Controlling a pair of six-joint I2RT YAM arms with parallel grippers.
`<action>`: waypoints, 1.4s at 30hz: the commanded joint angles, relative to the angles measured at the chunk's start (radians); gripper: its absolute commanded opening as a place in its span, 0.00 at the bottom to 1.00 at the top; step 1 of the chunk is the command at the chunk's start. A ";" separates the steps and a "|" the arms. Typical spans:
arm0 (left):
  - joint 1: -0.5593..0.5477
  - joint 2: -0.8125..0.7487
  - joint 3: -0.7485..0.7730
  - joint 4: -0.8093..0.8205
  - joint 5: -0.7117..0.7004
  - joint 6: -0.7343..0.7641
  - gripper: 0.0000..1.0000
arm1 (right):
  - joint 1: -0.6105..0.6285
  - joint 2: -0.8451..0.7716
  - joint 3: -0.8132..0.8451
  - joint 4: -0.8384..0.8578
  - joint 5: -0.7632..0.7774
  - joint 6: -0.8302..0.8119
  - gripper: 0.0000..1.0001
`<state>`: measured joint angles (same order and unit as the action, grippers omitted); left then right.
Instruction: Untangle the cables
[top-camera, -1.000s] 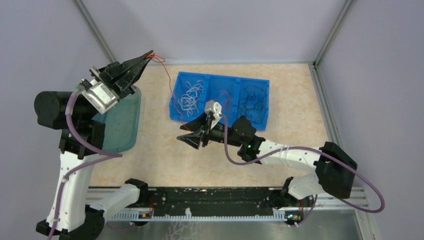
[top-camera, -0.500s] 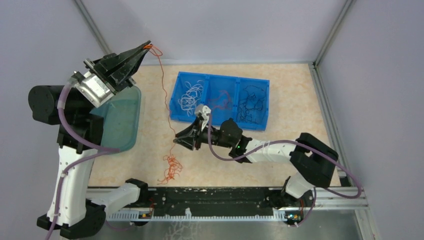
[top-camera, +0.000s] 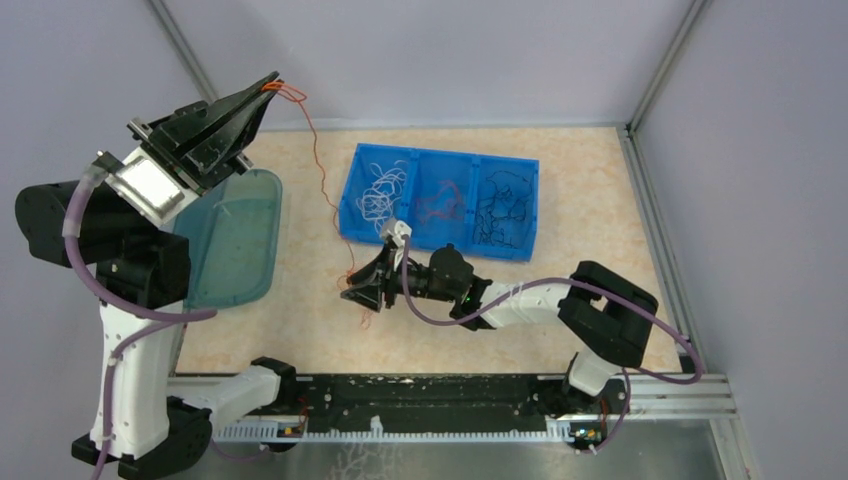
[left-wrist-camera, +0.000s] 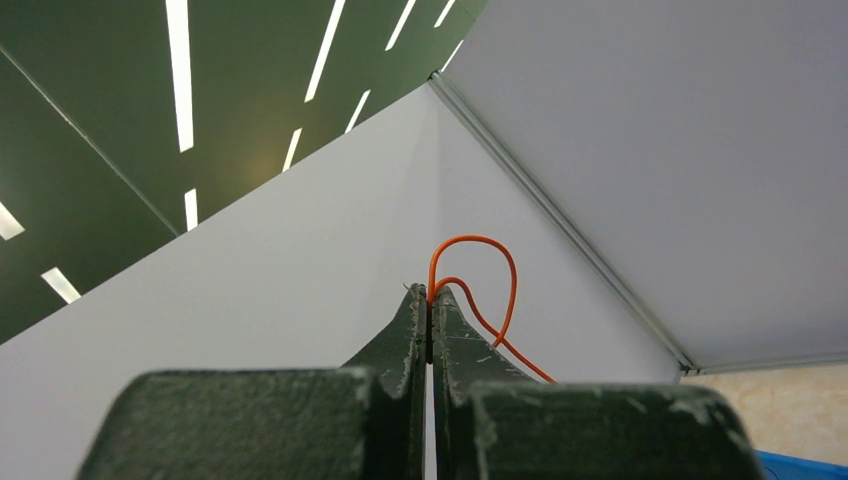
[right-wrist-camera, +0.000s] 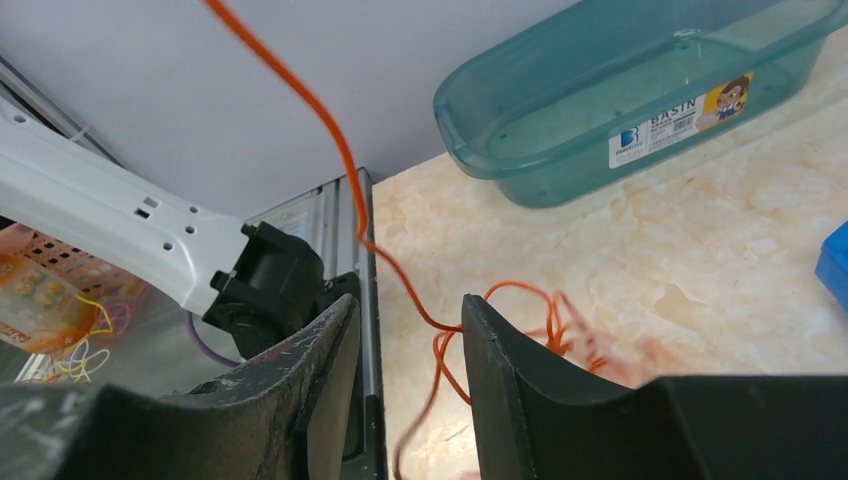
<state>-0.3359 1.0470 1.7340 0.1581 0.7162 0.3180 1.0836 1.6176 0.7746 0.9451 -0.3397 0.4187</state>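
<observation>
Cable (left-wrist-camera: 473, 238), orange, clamped in closed left jaws, raised high; runs down through gap of parted right jaws. Tangled end on bench (right-wrist-camera: 700, 250) just beyond; tub (right-wrist-camera: 560, 190) rim farther beyond.

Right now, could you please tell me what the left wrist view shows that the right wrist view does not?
Left wrist only: the left gripper shut on a loop of the thin orange wire. Right wrist only: the right gripper with parted jaws, the translucent teal plastic tub, the beige marbled tabletop and the wire's tangled lower end. Both: that same orange wire.
</observation>
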 joint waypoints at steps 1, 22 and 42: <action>-0.003 0.005 0.030 0.018 -0.011 -0.038 0.00 | 0.012 0.014 0.058 0.058 0.018 -0.022 0.43; -0.003 0.093 0.205 0.043 0.002 -0.201 0.00 | 0.012 0.093 0.046 0.053 0.047 -0.020 0.36; -0.003 0.214 0.494 0.148 -0.048 -0.082 0.00 | 0.012 0.168 -0.181 0.263 0.149 0.068 0.32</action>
<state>-0.3359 1.2594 2.1967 0.2153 0.7105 0.1764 1.0847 1.7630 0.6247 1.0832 -0.2226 0.4572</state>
